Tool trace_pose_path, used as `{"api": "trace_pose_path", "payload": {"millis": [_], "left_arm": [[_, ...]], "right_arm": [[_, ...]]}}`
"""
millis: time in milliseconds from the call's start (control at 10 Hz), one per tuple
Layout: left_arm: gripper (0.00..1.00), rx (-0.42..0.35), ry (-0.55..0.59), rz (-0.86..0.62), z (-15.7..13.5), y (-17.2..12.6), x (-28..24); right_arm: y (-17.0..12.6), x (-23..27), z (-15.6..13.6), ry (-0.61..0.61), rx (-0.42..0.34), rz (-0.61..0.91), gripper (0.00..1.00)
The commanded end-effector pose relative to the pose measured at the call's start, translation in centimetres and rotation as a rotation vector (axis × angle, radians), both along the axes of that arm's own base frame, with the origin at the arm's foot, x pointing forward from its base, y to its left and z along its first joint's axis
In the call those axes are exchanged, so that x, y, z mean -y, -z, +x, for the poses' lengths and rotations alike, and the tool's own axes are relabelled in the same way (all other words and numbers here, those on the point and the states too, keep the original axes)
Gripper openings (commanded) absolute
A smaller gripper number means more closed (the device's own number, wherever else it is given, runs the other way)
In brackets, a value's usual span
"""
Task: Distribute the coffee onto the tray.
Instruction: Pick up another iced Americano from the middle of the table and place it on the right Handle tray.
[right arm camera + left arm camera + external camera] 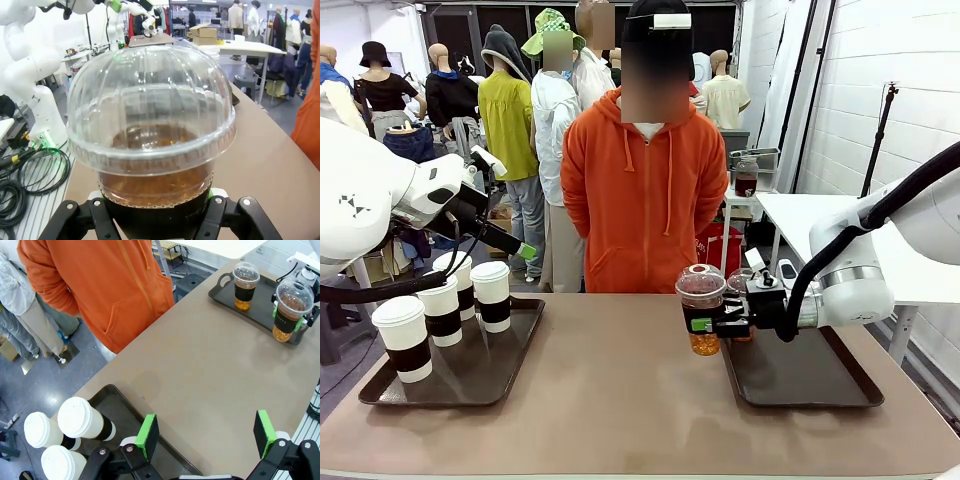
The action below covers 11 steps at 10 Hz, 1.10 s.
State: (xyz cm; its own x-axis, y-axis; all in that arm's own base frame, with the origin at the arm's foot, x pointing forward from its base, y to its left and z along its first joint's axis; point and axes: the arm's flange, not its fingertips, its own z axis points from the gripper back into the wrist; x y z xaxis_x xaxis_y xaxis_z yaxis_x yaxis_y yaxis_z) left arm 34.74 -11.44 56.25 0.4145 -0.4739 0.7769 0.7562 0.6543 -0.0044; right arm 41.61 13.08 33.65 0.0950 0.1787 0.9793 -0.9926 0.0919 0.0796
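right gripper [720, 322] clamped on dome-lidded cup [701, 310] at its sleeve | thin plastic, sloshing: squeeze lightly, keep upright | left gripper [205, 437] open, empty

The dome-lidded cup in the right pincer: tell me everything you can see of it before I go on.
The dome-lidded cup is clear plastic with a ribbed dome lid and a dark band around its middle, holding brown liquid. It is held upright in the air, gripped at the band by the right pincer, at the left edge of the right tray. Its base touches nothing. A second dome-lidded cup stands on that tray behind it.
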Motion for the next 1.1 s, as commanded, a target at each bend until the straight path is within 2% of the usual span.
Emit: {"api": "trace_pose_path", "payload": {"millis": [0,600,1000], "left_arm": [[1.00,-0.007,0.005,-0.008,0.0,0.1,-0.1],[1.00,-0.007,0.005,-0.008,0.0,0.1,-0.1],[1.00,-0.007,0.005,-0.008,0.0,0.1,-0.1]], "right_arm": [[0.3,2.8,0.3,0.014,0.028,-0.008,0.65],[2.8,9.2,0.0,0.069,0.053,-0.004,0.65],[4.5,11.3,0.3,0.095,0.083,0.032,0.65]]}}
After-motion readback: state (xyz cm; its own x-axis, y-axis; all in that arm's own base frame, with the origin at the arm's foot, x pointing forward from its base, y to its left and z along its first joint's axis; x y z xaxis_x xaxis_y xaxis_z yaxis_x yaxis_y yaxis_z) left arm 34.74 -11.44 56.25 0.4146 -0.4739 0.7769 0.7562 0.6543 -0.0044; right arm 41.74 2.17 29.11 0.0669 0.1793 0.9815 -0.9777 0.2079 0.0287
